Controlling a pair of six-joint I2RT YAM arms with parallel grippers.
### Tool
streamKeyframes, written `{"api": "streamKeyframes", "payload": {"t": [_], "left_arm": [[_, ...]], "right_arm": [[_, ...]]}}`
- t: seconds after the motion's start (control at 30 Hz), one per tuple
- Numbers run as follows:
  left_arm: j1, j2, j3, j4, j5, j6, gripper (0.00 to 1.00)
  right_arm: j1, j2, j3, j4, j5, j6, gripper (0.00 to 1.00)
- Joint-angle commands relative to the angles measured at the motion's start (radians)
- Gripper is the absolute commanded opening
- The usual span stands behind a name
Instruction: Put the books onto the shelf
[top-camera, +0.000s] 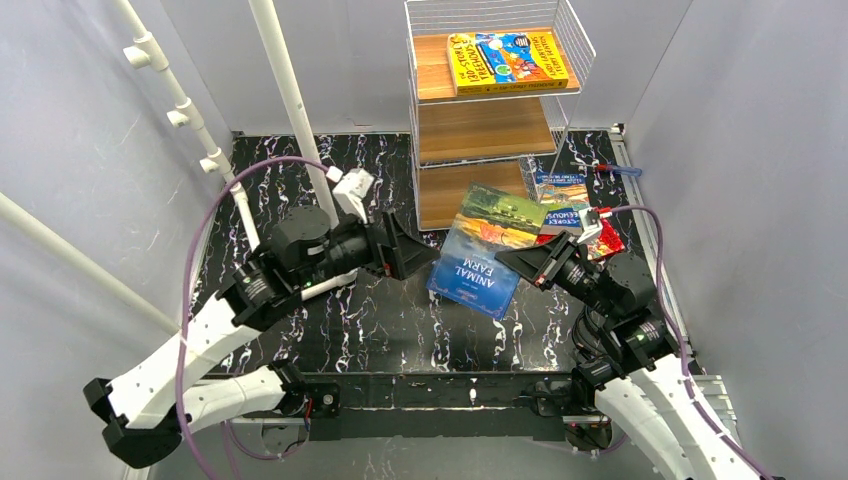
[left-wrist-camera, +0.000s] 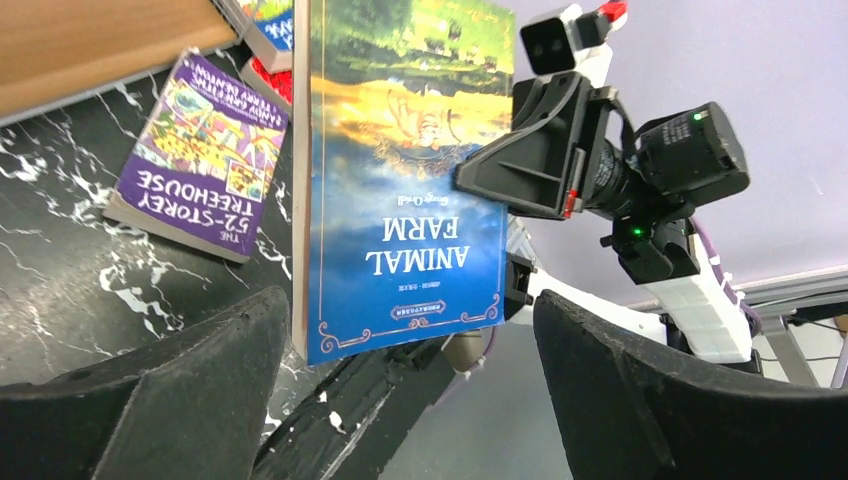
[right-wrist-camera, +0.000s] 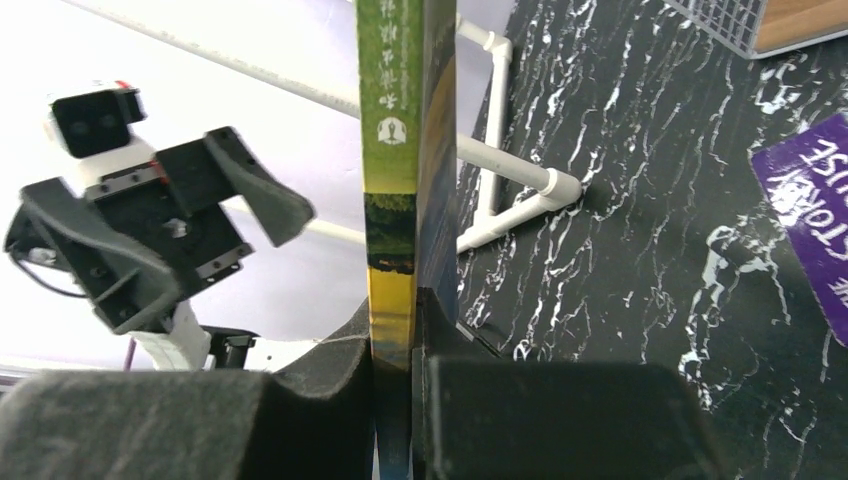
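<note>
Black marbled surface (top-camera: 390, 320) underneath: the right end effector (top-camera: 522, 262) is clamped on one edge of the Animal Farm book (top-camera: 482, 248). The left end effector (top-camera: 418, 250) gapes wide just beside it, gripping nothing. Beyond, a purple book (left-wrist-camera: 195, 160) lies flat near the shelf (top-camera: 480, 130) — an orange-yellow book (top-camera: 510, 60) rests on the top board.

Even, diffuse white light fills the overhead view, leaving only faint shadows on the black marbled desk (top-camera: 400, 320). Wide-angle distortion bows the white poles (top-camera: 290, 90) near the left edge. Close to the wrist lenses, the left pincer's fingers (left-wrist-camera: 150, 400) and right pincer's fingers (right-wrist-camera: 180, 420) loom dark and soft; the Animal Farm book (left-wrist-camera: 400, 180) reads sharp, and the pale wall (right-wrist-camera: 30, 40) washes out.
</note>
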Motion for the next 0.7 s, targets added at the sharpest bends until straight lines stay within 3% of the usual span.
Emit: {"api": "streamKeyframes", "payload": {"t": [0.0,0.13,0.27,0.5,0.67], "left_arm": [[0.001,-0.070,0.079,-0.082,-0.086,0.086,0.91],[0.001,-0.091,0.121,-0.157,-0.087,0.144,0.91],[0.001,-0.130,0.137,-0.187,-0.076,0.194,0.91],[0.001,-0.201,0.120,-0.206,-0.083,0.230,0.91],[0.001,-0.230,0.091,-0.205,-0.090,0.216,0.91]], "right_arm": [[0.004,0.001,0.122,0.034,0.027,-0.050,0.01],[0.005,0.052,0.287,-0.081,0.057,-0.130,0.01],[0.006,0.119,0.422,-0.085,0.089,-0.160,0.01],[0.005,0.282,0.635,0.058,0.198,-0.135,0.01],[0.005,0.369,0.685,0.203,0.410,-0.037,0.01]]}}
